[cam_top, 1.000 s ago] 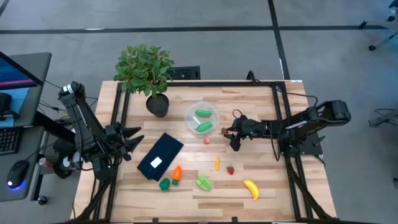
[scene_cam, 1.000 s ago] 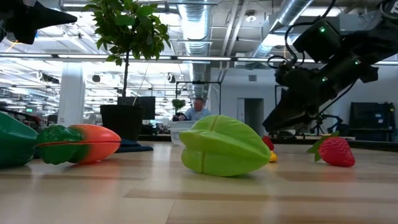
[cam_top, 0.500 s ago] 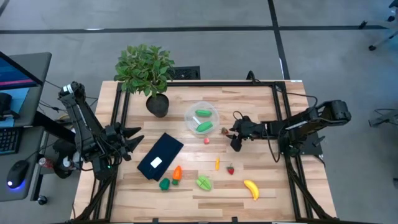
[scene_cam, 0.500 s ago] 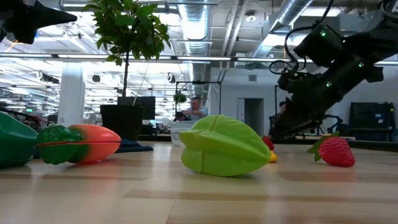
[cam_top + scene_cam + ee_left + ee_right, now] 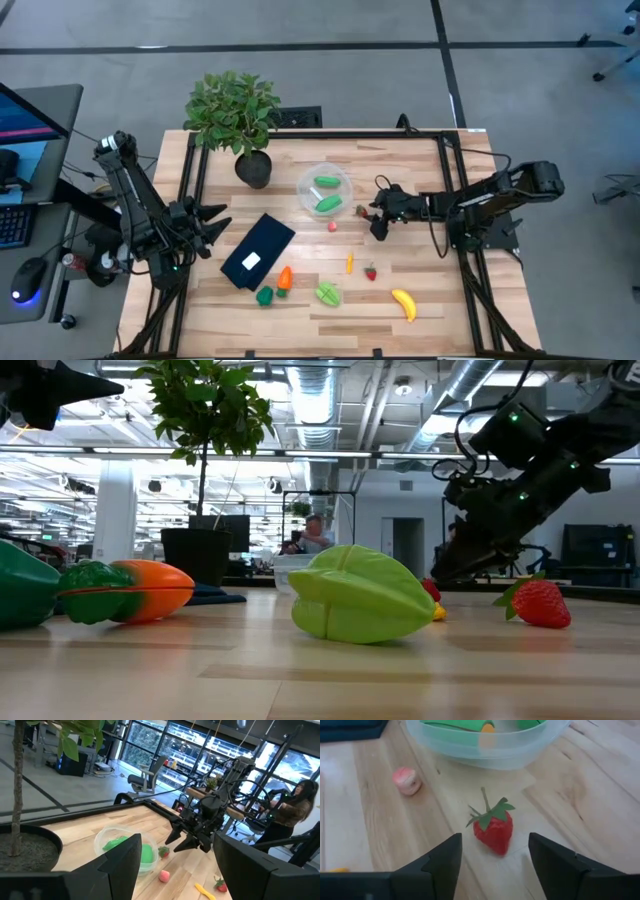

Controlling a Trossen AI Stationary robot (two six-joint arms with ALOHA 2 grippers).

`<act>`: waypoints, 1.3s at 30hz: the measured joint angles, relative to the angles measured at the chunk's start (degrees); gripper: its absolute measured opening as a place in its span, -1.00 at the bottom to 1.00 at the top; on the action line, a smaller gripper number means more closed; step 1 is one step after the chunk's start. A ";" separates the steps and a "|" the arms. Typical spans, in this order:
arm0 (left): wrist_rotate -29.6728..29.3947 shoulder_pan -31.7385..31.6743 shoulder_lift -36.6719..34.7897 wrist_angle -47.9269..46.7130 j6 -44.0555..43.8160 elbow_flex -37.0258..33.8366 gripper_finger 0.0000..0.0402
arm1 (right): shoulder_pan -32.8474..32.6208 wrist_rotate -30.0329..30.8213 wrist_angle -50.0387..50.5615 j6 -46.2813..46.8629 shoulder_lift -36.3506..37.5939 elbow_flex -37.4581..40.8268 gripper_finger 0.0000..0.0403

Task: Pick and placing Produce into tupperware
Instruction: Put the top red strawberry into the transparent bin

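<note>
The clear round tupperware (image 5: 325, 190) holds two green pieces. A red strawberry (image 5: 492, 827) lies on its side on the table just to the tupperware's right. My right gripper (image 5: 492, 865) slants down at the strawberry, open, one finger on either side of it and short of it. A pink piece (image 5: 332, 226), a small yellow piece (image 5: 349, 263), a second strawberry (image 5: 370, 272), a banana (image 5: 403, 303), a green star-shaped fruit (image 5: 327, 293) and an orange carrot (image 5: 285, 277) lie loose on the table. My left gripper (image 5: 215, 225) waits open at the table's left.
A potted plant (image 5: 235, 110) stands at the far left, next to the tupperware. A dark flat rectangle with a white label (image 5: 257, 250) lies left of centre. Black frame rails (image 5: 455, 190) run along the table's sides. A person (image 5: 295, 805) is in the room beyond the table.
My right gripper has tipped a little at the wrist while staying beside the tupperware, over the strawberry. The produce lies where it was.
</note>
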State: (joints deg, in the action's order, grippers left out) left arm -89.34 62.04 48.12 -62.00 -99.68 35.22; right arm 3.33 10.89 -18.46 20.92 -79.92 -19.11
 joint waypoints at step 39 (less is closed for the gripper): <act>1.90 0.00 0.00 1.98 1.03 0.00 0.18 | 1.66 -2.29 -0.52 -1.42 -11.47 -6.60 -0.34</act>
State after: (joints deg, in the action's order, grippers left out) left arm -87.44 62.04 48.12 -60.01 -98.65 35.22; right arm 4.99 8.60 -18.98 19.51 -91.39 -25.71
